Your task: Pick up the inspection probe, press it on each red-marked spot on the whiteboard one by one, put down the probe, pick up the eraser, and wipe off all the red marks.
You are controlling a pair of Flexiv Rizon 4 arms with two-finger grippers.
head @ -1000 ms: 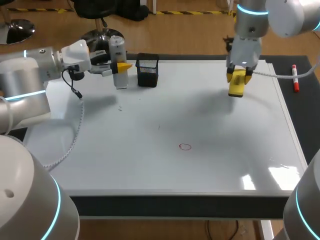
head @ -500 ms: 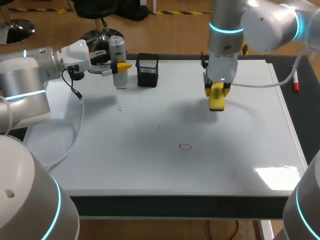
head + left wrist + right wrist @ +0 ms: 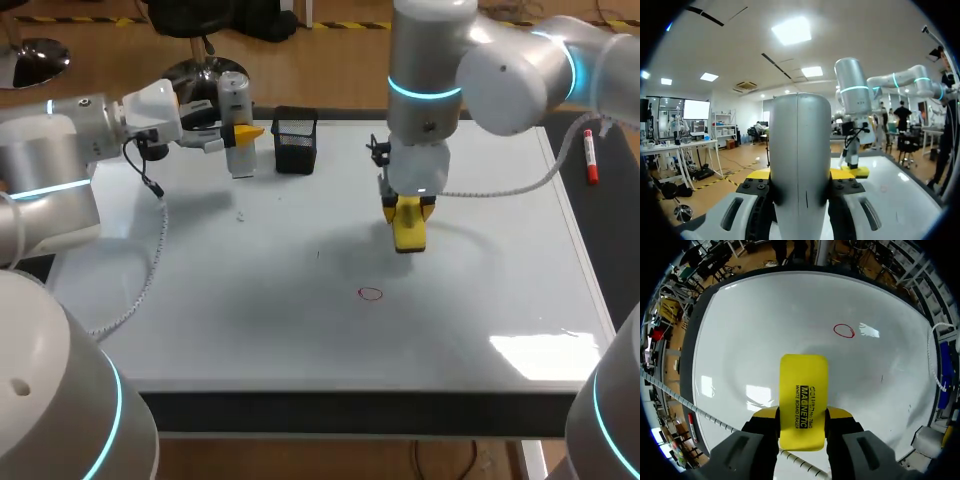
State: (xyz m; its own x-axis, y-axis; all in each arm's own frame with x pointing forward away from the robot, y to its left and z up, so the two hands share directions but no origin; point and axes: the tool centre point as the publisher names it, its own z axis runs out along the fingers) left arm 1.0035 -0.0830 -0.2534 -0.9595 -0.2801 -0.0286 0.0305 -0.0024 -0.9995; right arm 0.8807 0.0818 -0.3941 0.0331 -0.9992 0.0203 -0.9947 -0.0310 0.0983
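Whiteboard (image 3: 300,340) spans the head view: the right gripper (image 3: 406,212) hangs above it clamped on the yellow eraser (image 3: 410,238), near the red circle (image 3: 371,293), while the left gripper (image 3: 238,132) holds the silver probe (image 3: 234,105) upright beside the black mesh basket (image 3: 295,142). Left wrist view: the probe is squeezed between both fingers (image 3: 846,173). Right wrist view: fingers pinch the eraser, circle ahead.
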